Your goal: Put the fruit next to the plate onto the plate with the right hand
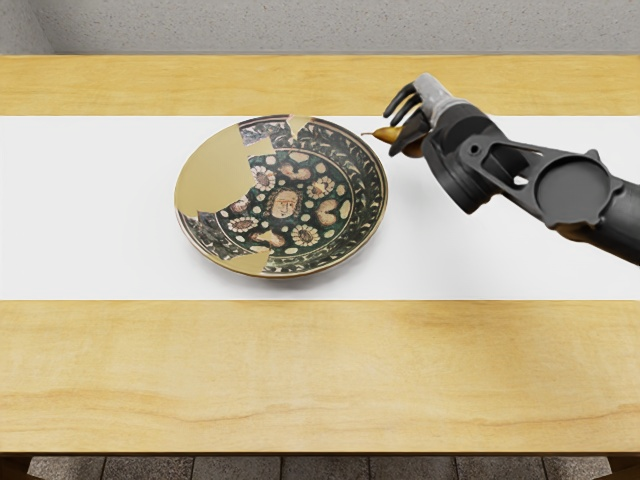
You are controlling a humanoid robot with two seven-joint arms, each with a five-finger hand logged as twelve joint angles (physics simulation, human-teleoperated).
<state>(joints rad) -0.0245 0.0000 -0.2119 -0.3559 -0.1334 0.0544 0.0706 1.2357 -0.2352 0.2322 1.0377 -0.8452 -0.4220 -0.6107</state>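
Right hand (412, 118): fingers (400, 100) curled round the fruit (387, 134), just beside the plate (210, 170) (on the white runner (100, 200)). Hazard: hold looks shallow; fruit may slip, roll away.

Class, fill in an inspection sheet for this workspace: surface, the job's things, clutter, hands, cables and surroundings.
Surface: wooden table with a white runner across it.
Job's things: patterned plate on the runner; small brownish fruit just beyond its far right rim, not on it.
Clutter: nothing seen.
Hands: right hand curled around the fruit; left not in view.
Cables: nothing seen.
Surroundings: grey wall behind the table, tiled floor in front.
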